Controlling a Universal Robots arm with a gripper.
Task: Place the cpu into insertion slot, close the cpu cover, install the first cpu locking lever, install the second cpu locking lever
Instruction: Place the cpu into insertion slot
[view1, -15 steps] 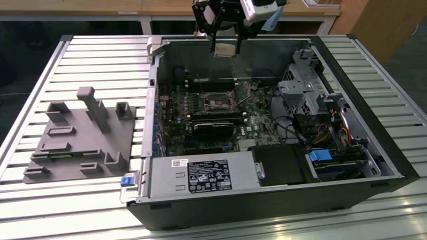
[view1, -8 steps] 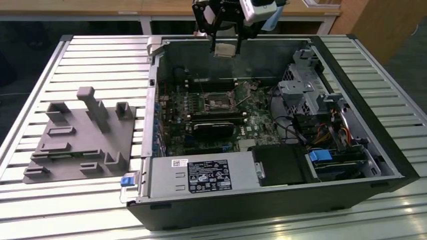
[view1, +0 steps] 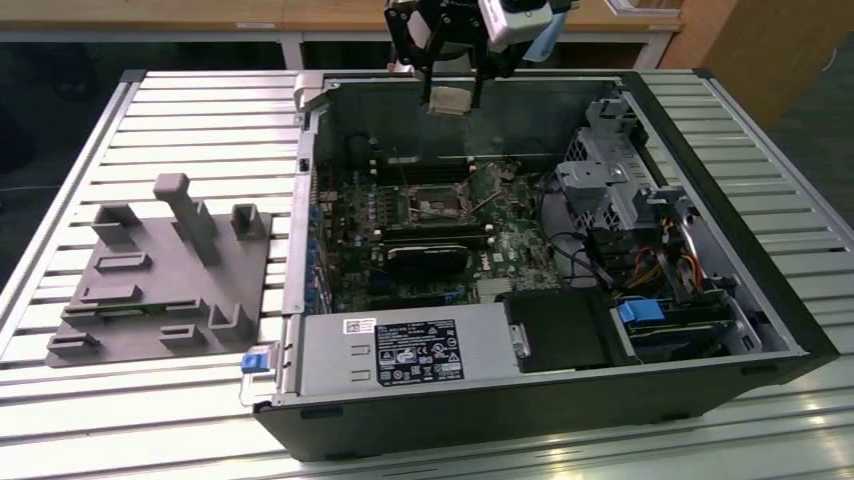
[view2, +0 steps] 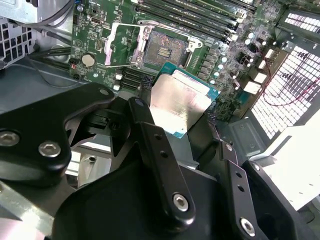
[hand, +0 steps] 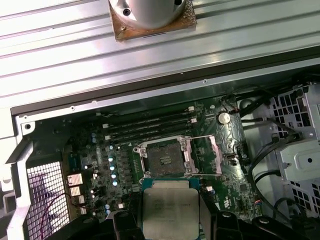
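My gripper (view1: 451, 98) hangs over the far rim of the open computer case (view1: 747, 300), shut on the cpu (view1: 451, 100), a flat square chip with a silver-grey top. Both wrist views show the cpu (view2: 180, 102) (hand: 170, 212) pinched by its edges between the black fingers (view2: 145, 125). It is held well above the motherboard and apart from it. The insertion slot (view1: 434, 207) (view2: 162, 47) (hand: 162, 157) lies bare, its dark pin field exposed. The cpu cover (view2: 117, 45) (hand: 206, 155), a thin silvery frame, is swung open beside the slot.
Long black memory slots (hand: 150, 125) run beside the socket, and a black rounded block (view1: 427, 262) sits just in front of it. A drive cage with cables (view1: 614, 180) fills the case's right side. A grey fixture block (view1: 160, 270) stands on the slatted table (view1: 134, 400).
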